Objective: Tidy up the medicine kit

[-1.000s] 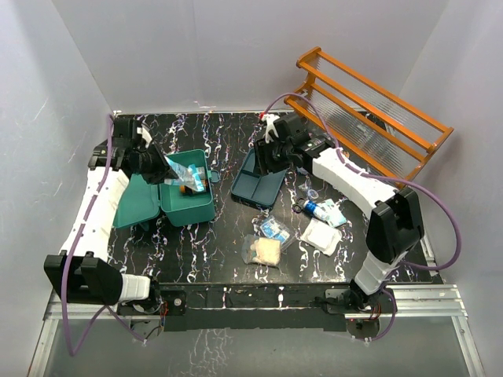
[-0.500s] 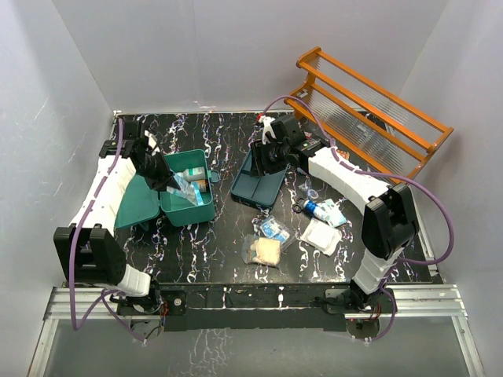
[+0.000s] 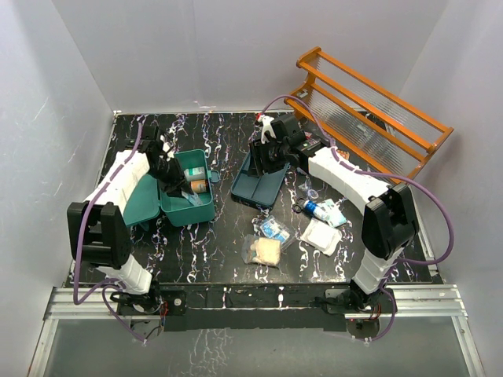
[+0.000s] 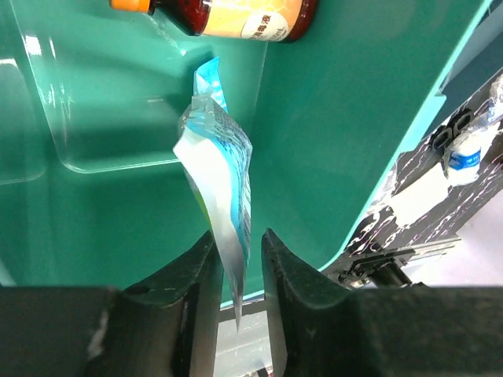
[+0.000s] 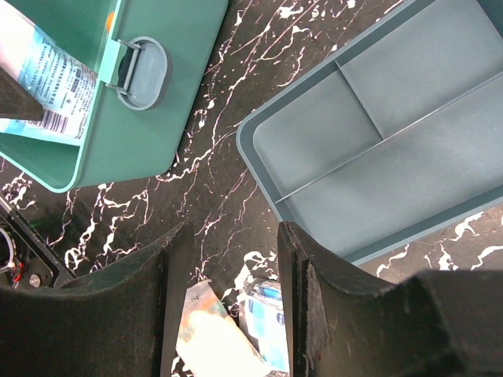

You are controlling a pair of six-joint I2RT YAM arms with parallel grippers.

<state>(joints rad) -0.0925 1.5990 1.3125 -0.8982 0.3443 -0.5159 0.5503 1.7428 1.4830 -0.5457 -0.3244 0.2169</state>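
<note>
Medicine kit (image 3: 189, 198) stands on the black marbled table (image 3: 228, 263), lid (image 3: 135, 203) thrown open and lying flat off its left side. Left gripper (image 4: 236, 271) is down inside the kit at its near wall, jaws starting to open on the upper edge of a blue-and-white sachet (image 4: 224, 177). The sachet hangs down from the fingers, its free end towards the kit's floor; whether it touches the floor of the kit cannot be told. An amber bottle (image 4: 236, 12) with an orange cap lies on its side at the kit's far end, apart from the sachet. Right gripper (image 5: 228, 306) hangs just right of the kit, above the divided tray, jaws spread with nothing between them. The kit's grey front latch (image 5: 141, 72) shows on the wall facing that gripper. A dark blue divided tray (image 3: 258, 188) sits just right of the kit, not touching it, compartments bare. Loose packets (image 3: 271, 239) and a tube (image 3: 326, 210) lie right of the kit and nearer the arm bases. An orange rack (image 3: 369, 110) stands well right of the kit, against the far corner.
</note>
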